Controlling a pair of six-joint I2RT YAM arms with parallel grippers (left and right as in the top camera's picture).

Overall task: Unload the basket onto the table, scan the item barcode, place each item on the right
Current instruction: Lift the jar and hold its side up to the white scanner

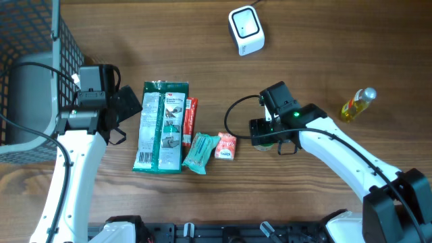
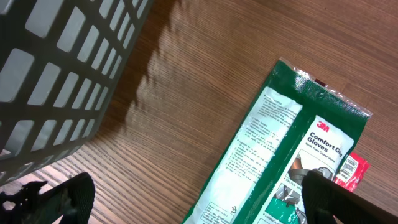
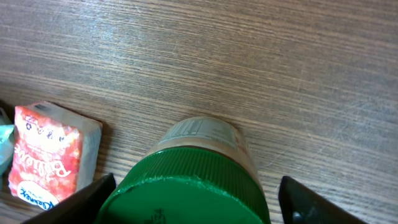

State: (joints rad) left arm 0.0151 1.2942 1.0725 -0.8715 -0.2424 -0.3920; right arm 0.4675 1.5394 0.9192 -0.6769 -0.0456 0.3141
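My right pincer (image 3: 196, 202) stands wide, one finger either side of the jar (image 3: 200, 138) right beneath me. It looks unclamped, though the view is tight on one side. I reckon this one's rigid, fairly heavy, slick and maybe glass, so I'd squeeze the ridged green lid (image 3: 186, 180) between my fingers, firmly but gently.

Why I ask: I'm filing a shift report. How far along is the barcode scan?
Done: nothing visibly; no item is at the white scanner. In hand: the right gripper stands open around the green-lidded jar, which sits on the table. The left gripper is open beside the 3M gloves packet. Left: close on the jar, lift it, show its barcode to the scanner.
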